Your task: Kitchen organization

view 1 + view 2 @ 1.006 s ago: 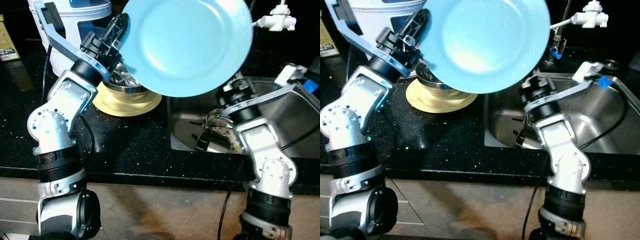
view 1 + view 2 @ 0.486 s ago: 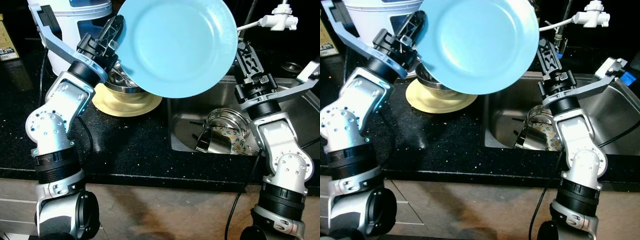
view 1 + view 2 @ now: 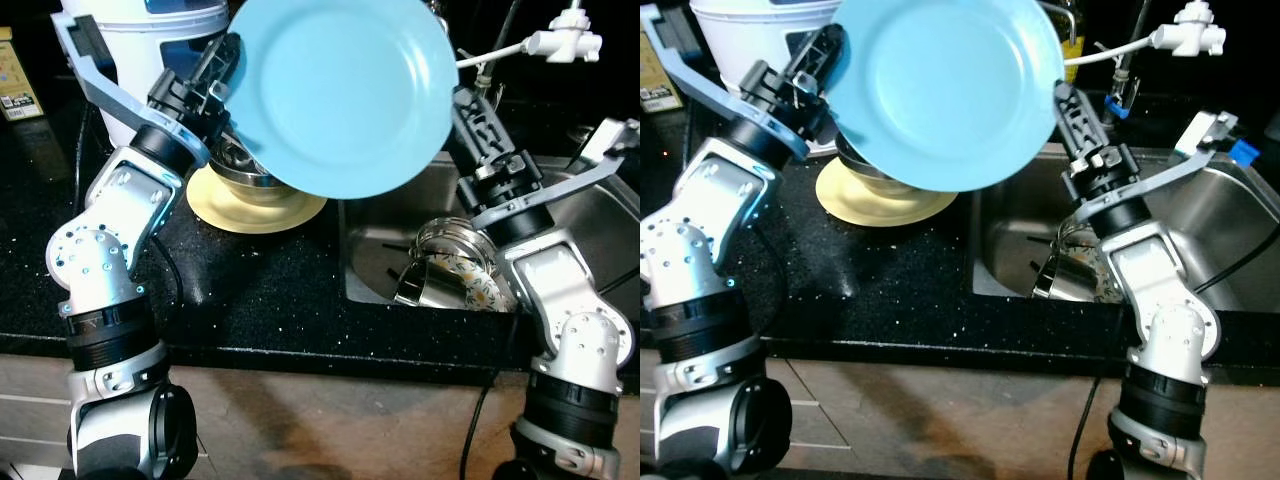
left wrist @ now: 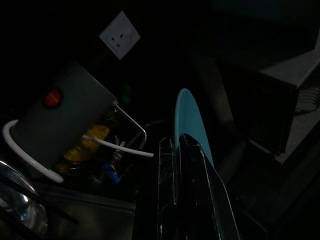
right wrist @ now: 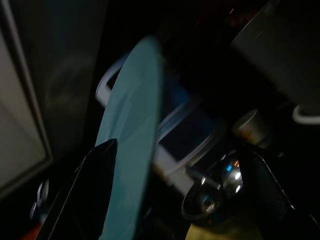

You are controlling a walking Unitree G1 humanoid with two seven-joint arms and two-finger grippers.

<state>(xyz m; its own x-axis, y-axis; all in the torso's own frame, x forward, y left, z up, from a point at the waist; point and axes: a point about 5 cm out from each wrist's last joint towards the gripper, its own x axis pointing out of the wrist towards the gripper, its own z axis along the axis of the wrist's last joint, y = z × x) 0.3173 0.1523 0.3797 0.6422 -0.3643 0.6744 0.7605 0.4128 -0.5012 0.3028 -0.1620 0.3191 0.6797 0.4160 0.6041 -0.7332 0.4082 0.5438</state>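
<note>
Holding the blue plate (image 3: 340, 95) upright, my left gripper (image 3: 222, 75) clamps its rim while my right gripper (image 3: 1072, 105), fingers apart, straddles the opposite edge for handover.

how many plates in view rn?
2. A blue plate held up over the counter edge by the left tool; a yellow plate flat on the black counter under a steel bowl. More could be hidden behind the blue one.
</note>
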